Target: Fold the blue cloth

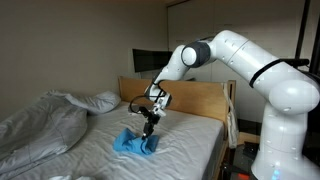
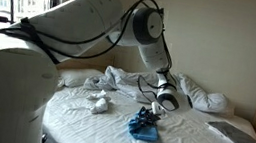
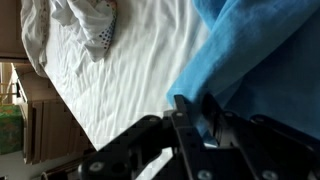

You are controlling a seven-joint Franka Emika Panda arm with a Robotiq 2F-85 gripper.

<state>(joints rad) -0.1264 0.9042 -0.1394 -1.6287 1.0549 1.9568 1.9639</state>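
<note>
The arm bends steeply down, its gripper (image 1: 150, 122) at the blue cloth's (image 1: 133, 145) raised edge. Whether it pinches the cloth is unclear. Bare bed sheet (image 1: 190, 140) surrounds the cloth.

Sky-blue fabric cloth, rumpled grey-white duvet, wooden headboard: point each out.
Sky-blue fabric cloth (image 1: 130, 146): exterior view, its left part.
Rumpled grey-white duvet (image 1: 40, 125): exterior view, heap's middle.
Wooden headboard (image 1: 205, 100): exterior view, bare panel.

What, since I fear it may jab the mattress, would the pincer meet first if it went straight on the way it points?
The blue cloth: the pincer points down onto its bunched-up part and may already touch it, though depth is unclear. The bed sheet lies beneath.
</note>
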